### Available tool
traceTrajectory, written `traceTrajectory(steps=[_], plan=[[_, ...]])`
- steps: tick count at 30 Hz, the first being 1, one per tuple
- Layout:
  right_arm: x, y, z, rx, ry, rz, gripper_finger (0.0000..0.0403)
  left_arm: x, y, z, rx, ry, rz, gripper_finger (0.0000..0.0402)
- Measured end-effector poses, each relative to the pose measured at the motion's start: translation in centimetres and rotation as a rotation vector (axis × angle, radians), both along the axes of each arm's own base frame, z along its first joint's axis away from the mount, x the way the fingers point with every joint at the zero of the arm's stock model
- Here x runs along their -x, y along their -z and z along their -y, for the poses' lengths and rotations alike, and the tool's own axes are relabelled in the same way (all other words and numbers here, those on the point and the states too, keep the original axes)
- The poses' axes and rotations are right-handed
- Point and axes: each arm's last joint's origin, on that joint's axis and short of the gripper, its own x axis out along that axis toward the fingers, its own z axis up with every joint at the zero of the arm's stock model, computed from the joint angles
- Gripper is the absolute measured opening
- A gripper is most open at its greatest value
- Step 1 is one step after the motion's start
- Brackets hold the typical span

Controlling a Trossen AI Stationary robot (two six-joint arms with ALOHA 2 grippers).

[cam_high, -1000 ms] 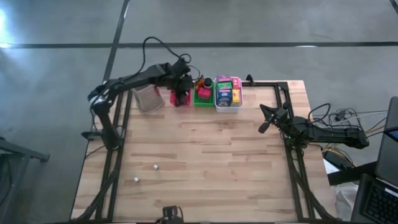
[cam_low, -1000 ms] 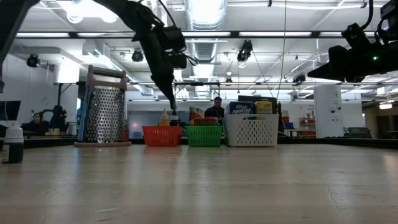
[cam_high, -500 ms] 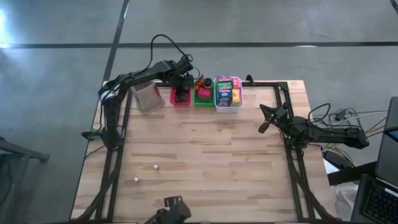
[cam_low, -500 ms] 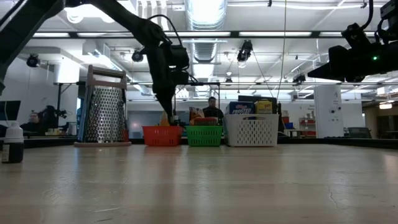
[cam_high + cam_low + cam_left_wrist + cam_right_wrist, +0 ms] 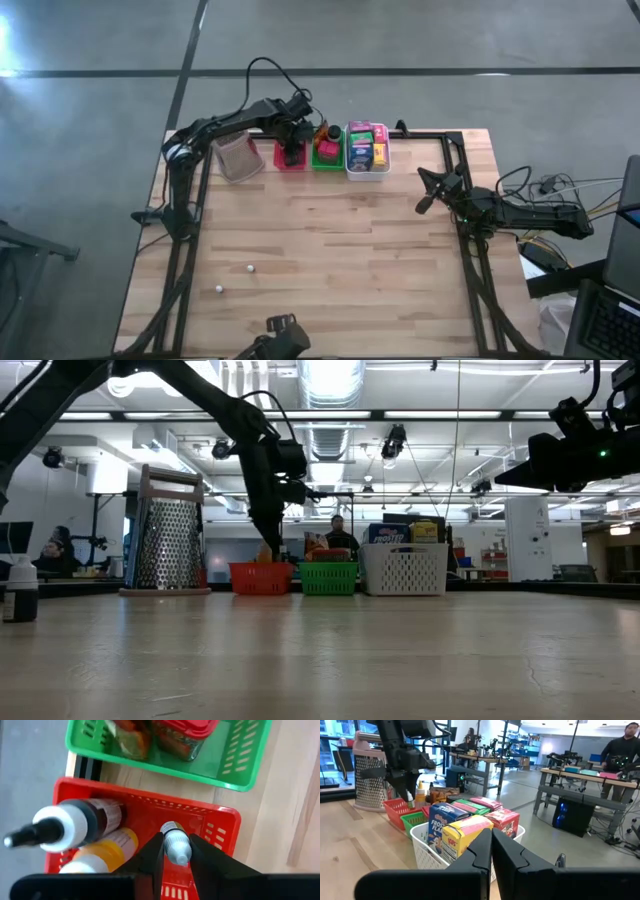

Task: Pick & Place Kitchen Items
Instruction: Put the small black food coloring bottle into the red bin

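My left gripper (image 5: 176,854) reaches down into the red tray (image 5: 290,158) at the table's far edge and is shut on a tiny pale bottle (image 5: 175,840). Standing in the same tray are a dark bottle with a white cap (image 5: 75,822) and a yellow bottle (image 5: 107,850). The green tray (image 5: 240,765) beside it holds a red-lidded jar (image 5: 182,735). Coloured packets (image 5: 470,827) stand in the white tray (image 5: 367,165). Two small pale things (image 5: 250,268) rest on the near left of the table. My right gripper (image 5: 428,195) waits, shut, above the table's right side. My left gripper pinches the tiny bottle between its two fingers at the white cap (image 5: 177,851). The fingers come from above, pointing down into the red tray. The bottle stands upright, its labelled body (image 5: 172,827) below the fingertips; whether its base rests on the tray floor I cannot tell.
A metal grater (image 5: 237,157) stands left of the red tray. A dark bottle with a white cap (image 5: 20,592) stands at the table's left. The three trays sit side by side along the far edge. Bare wood (image 5: 340,260) spans the middle of the table.
My left gripper has gone down toward the red tray, carrying the tiny bottle with it, and shifted a little toward the far edge. The right arm has kept still.
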Motion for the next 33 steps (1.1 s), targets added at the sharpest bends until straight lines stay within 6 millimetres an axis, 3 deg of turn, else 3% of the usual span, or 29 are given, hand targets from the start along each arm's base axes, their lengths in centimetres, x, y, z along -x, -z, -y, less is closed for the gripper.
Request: traceTrajectory(steps=[16,33], plan=[[0.0,0.0,0.0,0.0,0.0,0.0,0.0008,-0.15,-0.08,-0.01,-0.16,0.543,-0.052,0.0083],[0.0,-0.01,0.0,0.0,0.0,0.001,0.0008,-0.11,0.16,-0.73,-0.222,0.611,-0.048,0.0083]])
